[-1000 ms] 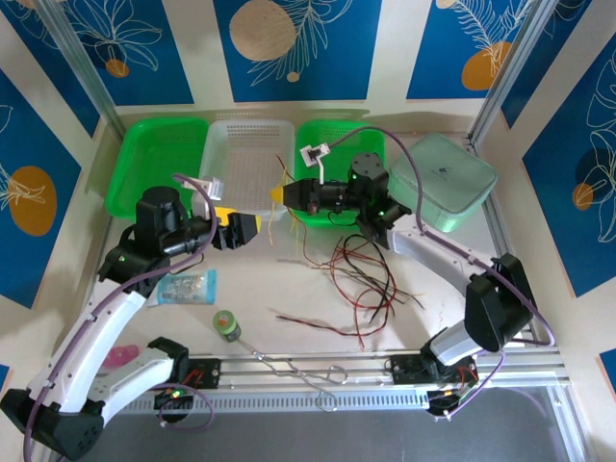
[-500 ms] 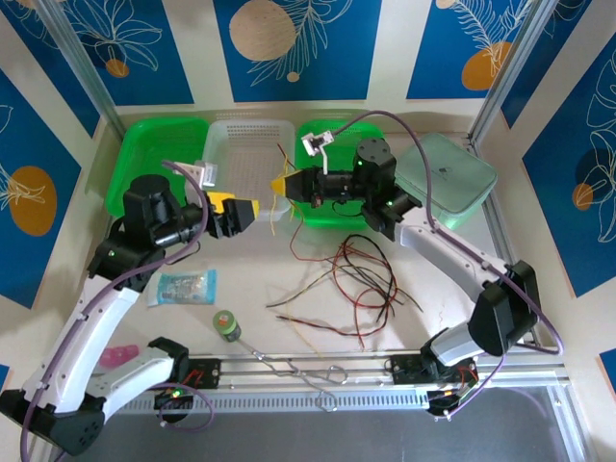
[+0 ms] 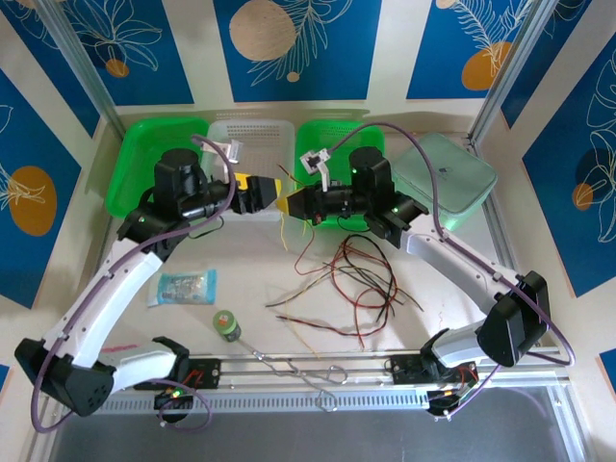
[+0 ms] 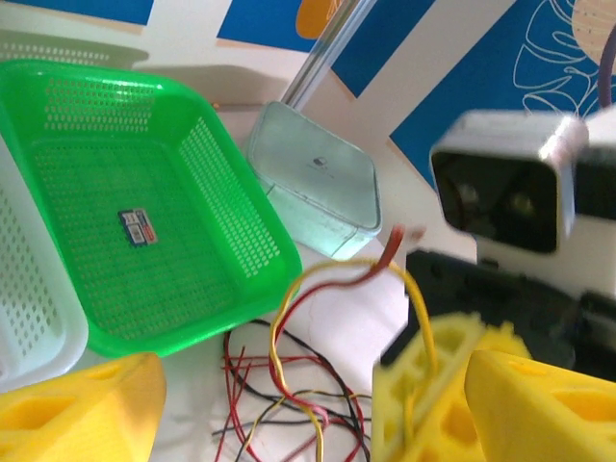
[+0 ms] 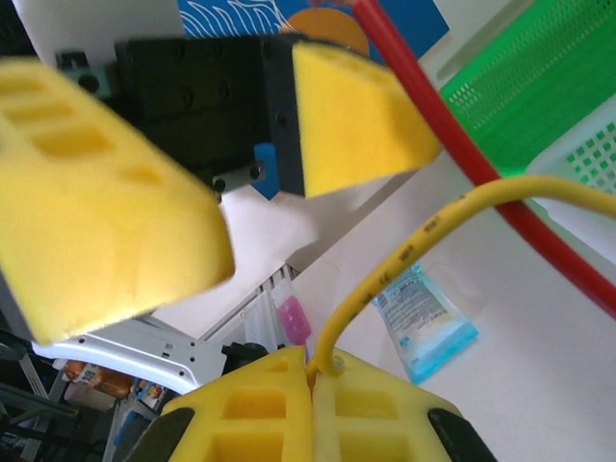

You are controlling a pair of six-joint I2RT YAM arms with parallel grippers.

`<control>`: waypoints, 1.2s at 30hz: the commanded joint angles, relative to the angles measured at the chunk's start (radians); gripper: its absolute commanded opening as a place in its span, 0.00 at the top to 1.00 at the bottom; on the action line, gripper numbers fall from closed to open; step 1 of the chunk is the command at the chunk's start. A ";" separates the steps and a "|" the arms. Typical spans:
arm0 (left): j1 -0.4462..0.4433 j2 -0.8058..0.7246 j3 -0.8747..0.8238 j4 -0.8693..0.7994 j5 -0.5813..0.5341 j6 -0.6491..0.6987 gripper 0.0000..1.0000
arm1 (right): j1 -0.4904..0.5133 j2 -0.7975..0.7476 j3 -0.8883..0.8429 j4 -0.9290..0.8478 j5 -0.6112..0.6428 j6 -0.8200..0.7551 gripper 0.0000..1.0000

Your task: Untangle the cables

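Item: cables [image 3: 361, 281], a loose red, black and yellow tangle on the tabletop [image 3: 245, 274] before the green basket [image 3: 318, 130], a few strands lifted. Right hand [image 5: 313, 399]: pressed together, pinching the yellow cable [image 5: 404, 255]; the red cable [image 5: 433, 115] passes close by. Left hand [image 4: 308, 414]: spread wide just beside the right, gripping nothing. Handling: close the left on the red strand alone, near the pinch, then part slowly so the red slips clear.

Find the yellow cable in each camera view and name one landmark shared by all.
Top external: yellow cable dangles at centre, beside the white basket.
Left wrist: cable loops across centre.
Right wrist: cable curves from bottom centre to right edge.
Shared landmark: white basket.
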 commanded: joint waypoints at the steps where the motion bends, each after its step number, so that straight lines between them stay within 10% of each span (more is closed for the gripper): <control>1: -0.015 0.029 0.059 0.094 0.006 -0.039 0.23 | 0.013 -0.036 -0.010 -0.050 0.024 -0.049 1.00; 12: -0.036 0.070 0.061 0.111 0.006 -0.050 0.47 | 0.014 -0.065 -0.021 -0.060 0.028 -0.071 1.00; 22: -0.038 0.049 0.059 0.065 -0.029 -0.016 0.23 | -0.054 -0.051 0.012 -0.065 -0.025 -0.091 1.00; 36: -0.037 -0.030 -0.217 -0.211 -0.278 0.120 0.20 | -0.130 -0.115 0.045 -0.251 0.093 -0.131 1.00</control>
